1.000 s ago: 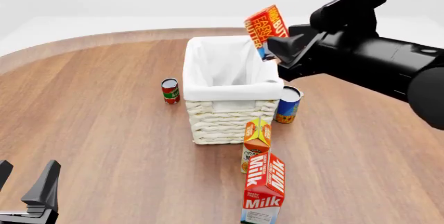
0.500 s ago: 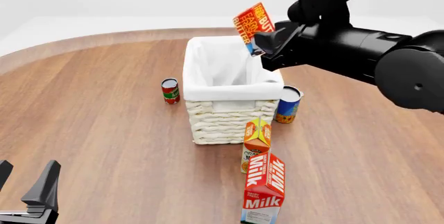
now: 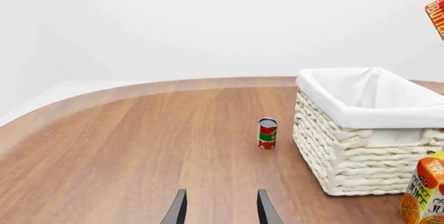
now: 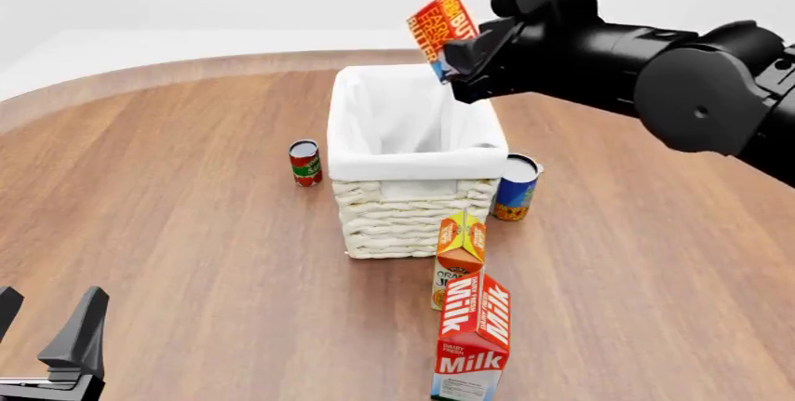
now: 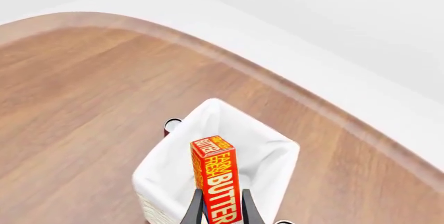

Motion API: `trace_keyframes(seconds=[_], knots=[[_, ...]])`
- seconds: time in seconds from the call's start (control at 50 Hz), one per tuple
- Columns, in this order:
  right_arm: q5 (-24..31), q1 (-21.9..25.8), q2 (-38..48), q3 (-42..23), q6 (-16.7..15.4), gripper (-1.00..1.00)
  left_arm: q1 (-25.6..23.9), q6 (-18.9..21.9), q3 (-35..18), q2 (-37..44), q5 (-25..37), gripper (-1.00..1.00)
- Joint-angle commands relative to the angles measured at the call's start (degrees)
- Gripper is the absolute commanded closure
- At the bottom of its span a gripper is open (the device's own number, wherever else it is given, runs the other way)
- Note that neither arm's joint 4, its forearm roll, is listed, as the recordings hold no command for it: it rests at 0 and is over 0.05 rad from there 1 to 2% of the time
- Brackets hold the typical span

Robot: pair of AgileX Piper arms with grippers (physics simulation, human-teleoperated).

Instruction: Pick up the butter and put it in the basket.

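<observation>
Left wrist view: the idle left gripper (image 3: pixel 220 211) sits with jaws parted at bottom centre.

Front view: the right gripper (image 4: pixel 463 55) clamps the butter (image 4: pixel 440 27) high over the basket (image 4: pixel 410 148), upper centre, poised to drop it in.

Right wrist view: the butter (image 5: pixel 217 174) hangs centred above the liner.

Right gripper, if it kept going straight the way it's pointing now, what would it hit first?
Most likely the basket: the right gripper, holding the butter, points down into its white-lined opening, though depth is hard to judge.
</observation>
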Motion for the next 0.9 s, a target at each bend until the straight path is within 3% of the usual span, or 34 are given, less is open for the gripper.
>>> trace_keyframes(seconds=[0.02, 0.9], knots=[[0.4, -0.4, 1.8, -3.9, 0.0, 1.0, 0.0, 0.0, 0.0, 0.0, 0.0, -1.0], [9.7, -0.1, 16.0, -17.5, -5.9, 1.0, 0.0, 0.0, 0.0, 0.0, 0.0, -1.0]])
